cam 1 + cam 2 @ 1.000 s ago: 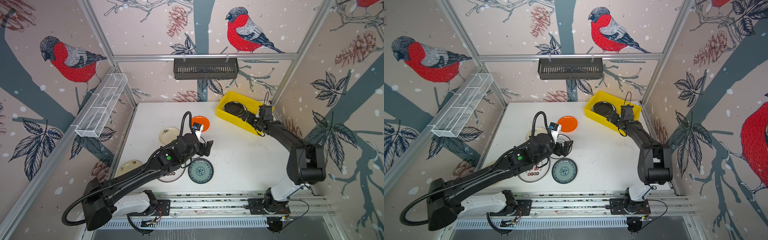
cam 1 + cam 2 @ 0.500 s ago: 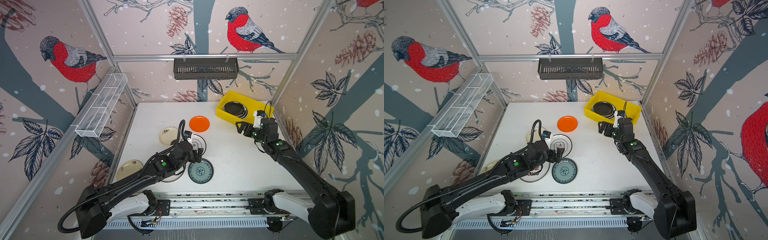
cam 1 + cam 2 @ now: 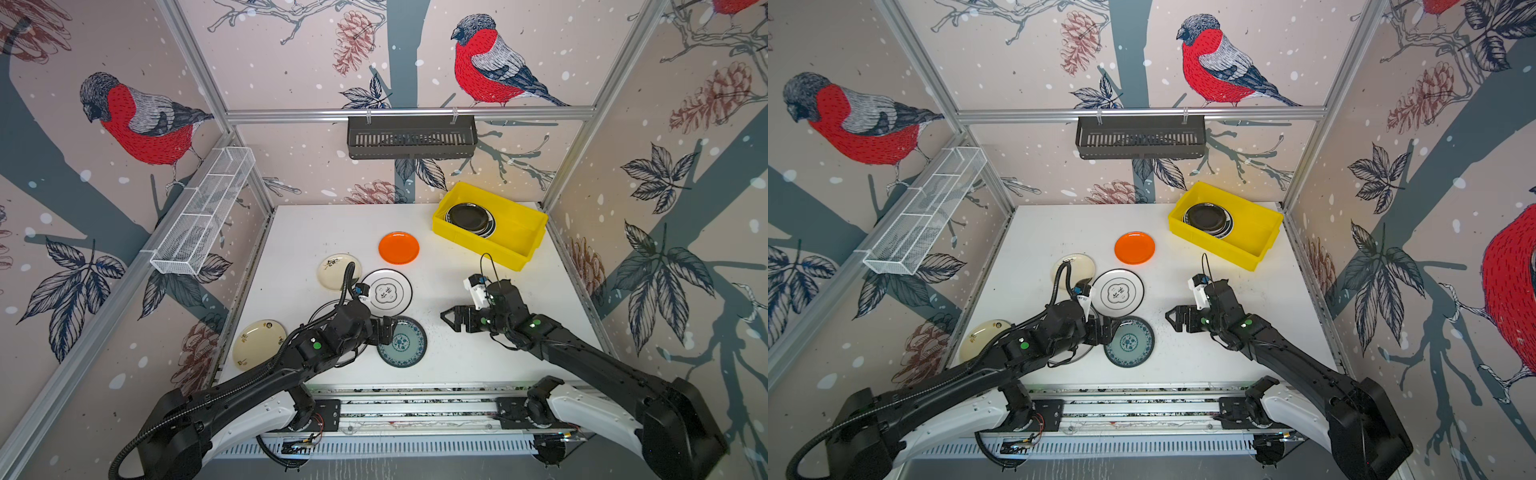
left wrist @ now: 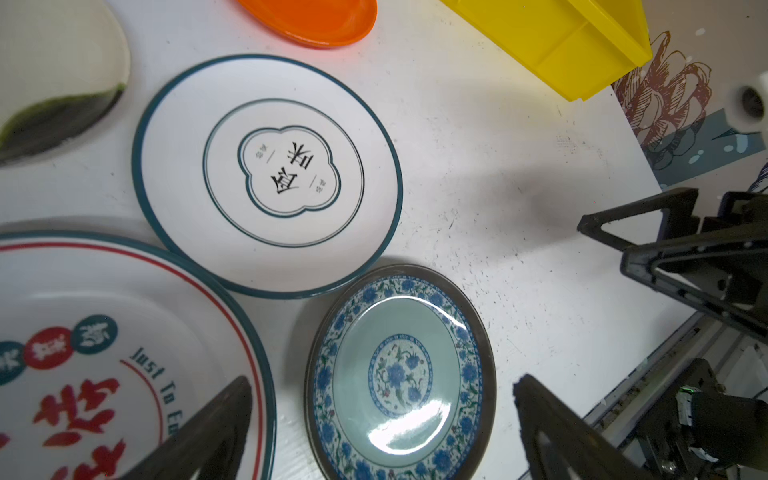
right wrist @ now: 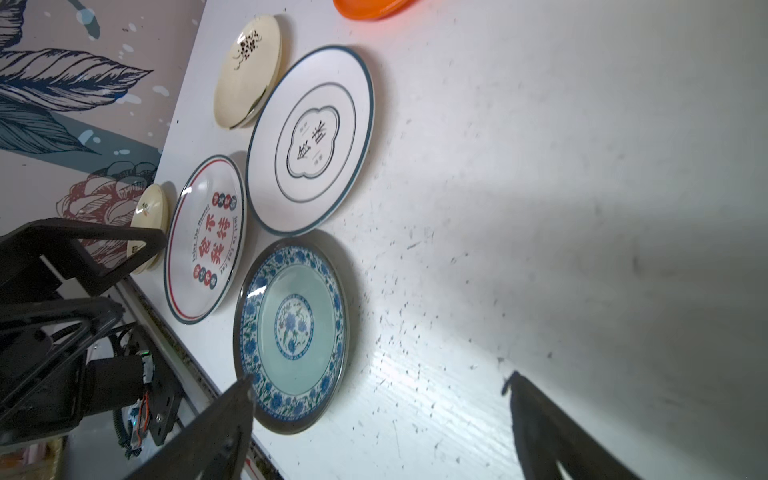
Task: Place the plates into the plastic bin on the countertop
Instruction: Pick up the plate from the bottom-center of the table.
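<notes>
Swinging back from the plastic bin [image 3: 469, 243], the right pincer [image 3: 449, 321] now hangs open beside the teal-patterned plate [image 3: 402, 342], flat on the desk [image 3: 478, 365]. Glossy, stiff, likely slippery, it wants a pinch on its free rim. Left pincer [image 4: 381, 380], open too, hovers over it. From above, its arm hides most of the red-character plate [image 5: 203, 241]; the bin's stack under the black plate [image 3: 467, 216] cannot be counted.

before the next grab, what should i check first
1. left pincer open and empty: ok
2. right pincer open and empty: ok
3. teal plate lying flat, nothing on top: ok
4. teal plate's rim clear of the white dark-rimmed plate: cannot tell, the rims sit very close
5. yellow bin has bare floor beside its stacked plates: ok
6. the two pincers apart from each other: ok
</notes>
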You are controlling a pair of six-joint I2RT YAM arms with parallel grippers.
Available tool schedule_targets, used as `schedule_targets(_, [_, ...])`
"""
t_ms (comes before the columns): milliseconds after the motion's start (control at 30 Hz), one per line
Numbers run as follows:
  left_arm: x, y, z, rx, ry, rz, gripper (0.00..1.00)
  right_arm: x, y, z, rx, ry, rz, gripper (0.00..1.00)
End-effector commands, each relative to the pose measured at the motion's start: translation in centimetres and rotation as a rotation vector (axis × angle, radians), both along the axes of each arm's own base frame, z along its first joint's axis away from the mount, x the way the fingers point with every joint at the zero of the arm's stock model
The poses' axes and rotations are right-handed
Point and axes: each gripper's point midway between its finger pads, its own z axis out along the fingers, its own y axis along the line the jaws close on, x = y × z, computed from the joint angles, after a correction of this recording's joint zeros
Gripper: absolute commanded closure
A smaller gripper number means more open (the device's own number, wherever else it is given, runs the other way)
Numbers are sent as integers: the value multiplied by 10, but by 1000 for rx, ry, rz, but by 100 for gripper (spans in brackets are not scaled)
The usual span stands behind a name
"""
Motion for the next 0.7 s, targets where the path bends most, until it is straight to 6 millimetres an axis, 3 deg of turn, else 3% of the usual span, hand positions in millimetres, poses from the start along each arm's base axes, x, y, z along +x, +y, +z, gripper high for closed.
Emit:
schedule_targets(0, [-2,-8,3,-107,28,20,4,-4,14,3,113,18,-21,13])
schedule_targets(333, [-19,-4,-27,-168,135,41,8,-25,40,-11,206,98,4,21])
schedule_targets(667, [-26,6,-43,-219,163,96,14,-24,46,-24,185,129,-21,34])
